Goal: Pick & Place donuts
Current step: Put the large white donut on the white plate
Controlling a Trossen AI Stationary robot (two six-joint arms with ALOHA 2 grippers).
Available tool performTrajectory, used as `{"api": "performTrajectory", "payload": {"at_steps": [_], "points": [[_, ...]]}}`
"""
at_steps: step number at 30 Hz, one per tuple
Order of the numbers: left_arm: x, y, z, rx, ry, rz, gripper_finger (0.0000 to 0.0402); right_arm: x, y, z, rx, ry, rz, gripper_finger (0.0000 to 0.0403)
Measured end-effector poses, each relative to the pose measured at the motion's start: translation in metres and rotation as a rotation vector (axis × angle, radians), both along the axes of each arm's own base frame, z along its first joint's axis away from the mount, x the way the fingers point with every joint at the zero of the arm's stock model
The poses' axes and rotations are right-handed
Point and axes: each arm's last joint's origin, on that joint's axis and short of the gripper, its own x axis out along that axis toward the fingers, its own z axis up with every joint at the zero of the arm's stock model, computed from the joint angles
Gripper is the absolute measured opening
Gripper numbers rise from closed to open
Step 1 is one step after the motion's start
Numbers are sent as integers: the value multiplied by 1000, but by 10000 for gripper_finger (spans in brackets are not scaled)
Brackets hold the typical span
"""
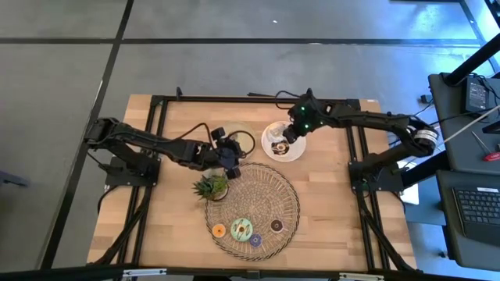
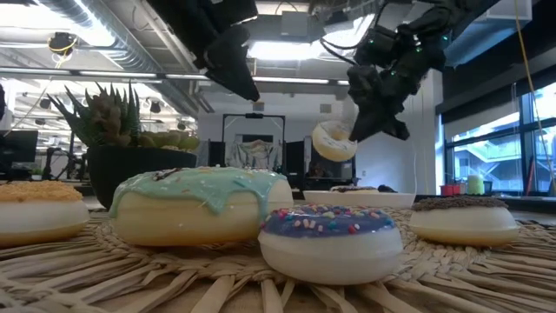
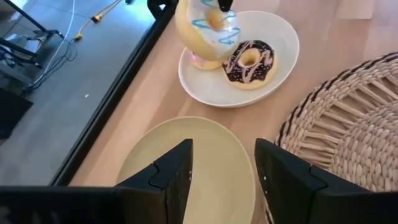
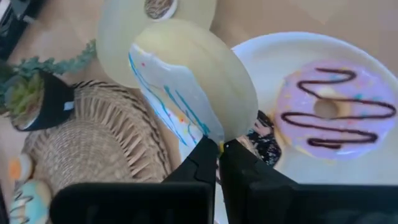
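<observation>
My right gripper hangs over the white plate at the table's far middle, shut on a white-iced donut with blue drizzle. On that plate lie a chocolate donut and a pink donut with dark drizzle. My left gripper is open above a pale yellow plate, touching nothing. Several donuts rest flat on the woven mat: mint, orange, purple, brown. My right gripper pinches the white-iced donut by its rim between its two fingertips, coming slanting down from the table's right. The donut stands on edge, tilted, its icing toward the mat, lifted clear above the white plate.
A small potted plant stands at the mat's far left edge, close below my left gripper. The table's black frame rails run along both sides. Bare wood lies right of the mat.
</observation>
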Motion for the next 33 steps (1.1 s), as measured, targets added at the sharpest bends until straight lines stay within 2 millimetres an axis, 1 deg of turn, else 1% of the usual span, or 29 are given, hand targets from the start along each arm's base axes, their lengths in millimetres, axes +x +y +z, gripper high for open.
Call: {"api": "performTrajectory", "payload": {"at_steps": [3,5,10,14,17,19,23,28,33], "points": [[0,3,0,0,0,9,167,9,-6,11,-3,22,27,10],[0,3,0,-2,-2,11,165,15,-9,14,17,73,39,10],[0,2,0,-13,-3,3,166,30,-19,18,86,245,95,10],[1,1,-1,-41,-2,-19,168,40,-33,16,179,360,99,10],[1,1,-1,-65,1,-42,168,47,-42,10,272,423,84,11],[1,-1,-1,-82,0,-53,167,52,-47,5,294,447,79,13],[1,-3,-2,-111,-2,-71,165,62,-53,-4,306,461,81,18],[1,-3,-2,-112,1,-73,168,67,-57,-17,322,486,80,16],[0,-3,-2,-111,7,-73,168,71,-61,-20,293,460,76,18]]}}
